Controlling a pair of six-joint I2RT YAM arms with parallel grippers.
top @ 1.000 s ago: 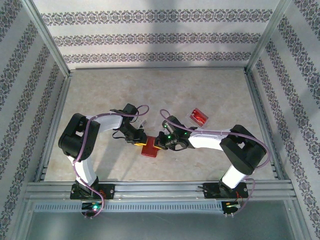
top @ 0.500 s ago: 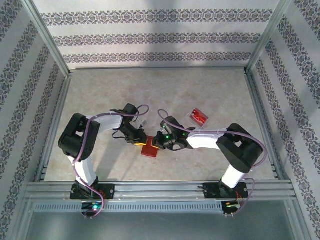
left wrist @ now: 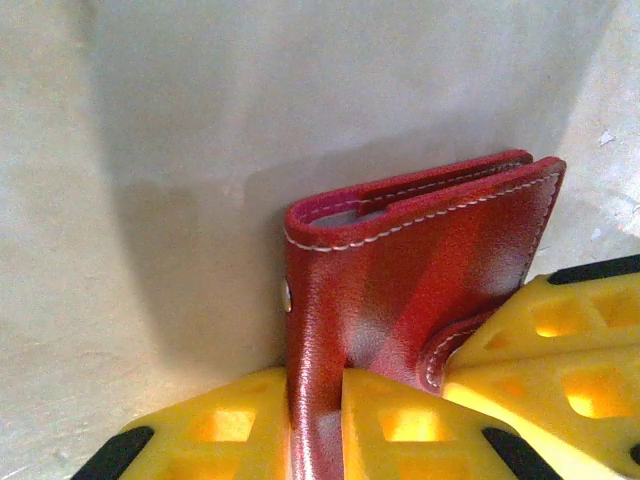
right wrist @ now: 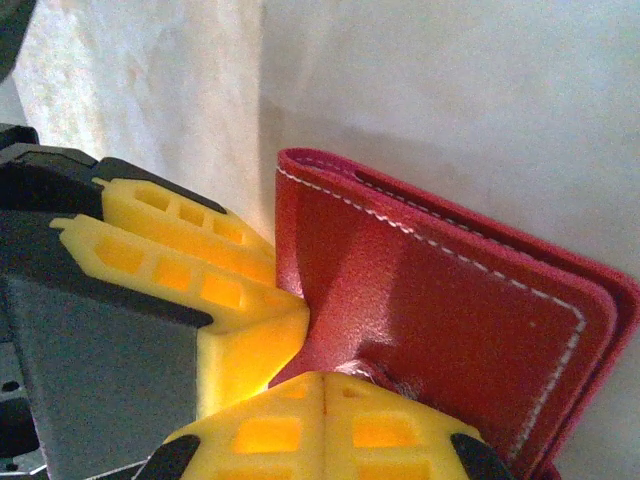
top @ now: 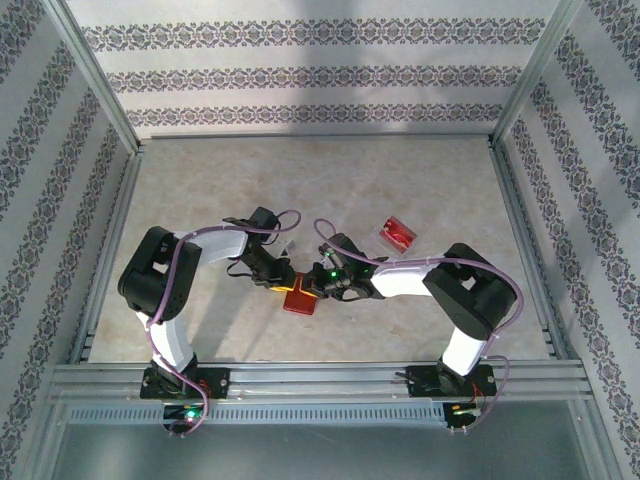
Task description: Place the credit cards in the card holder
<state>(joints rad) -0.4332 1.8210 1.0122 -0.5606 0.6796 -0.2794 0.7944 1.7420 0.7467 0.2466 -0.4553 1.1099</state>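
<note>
1. Top external — the card holder point(top: 300, 299) is lying on the counter point(top: 200, 200) between the two tools. The left tool point(top: 279, 284) is touching its left edge and the right tool point(top: 317, 289) its right edge. The credit cards point(top: 400, 237) are sitting in a clear tray point(top: 384, 227) farther back and to the right, well apart from the holder and nearer the right arm.
2. Left wrist — the left tool is clamping the holder's folded spine, which is standing on edge between its fingers. A greyish sleeve is showing in the gap at the top.
3. Right wrist — the right tool, fingers together, is pinching the clasp tab point(right wrist: 372, 372) at the holder's near edge. Judging from this, spreading the flaps is coming first, and one tool will be needing to let go before reaching for the cards. No brand or writing is showing legibly.
</note>
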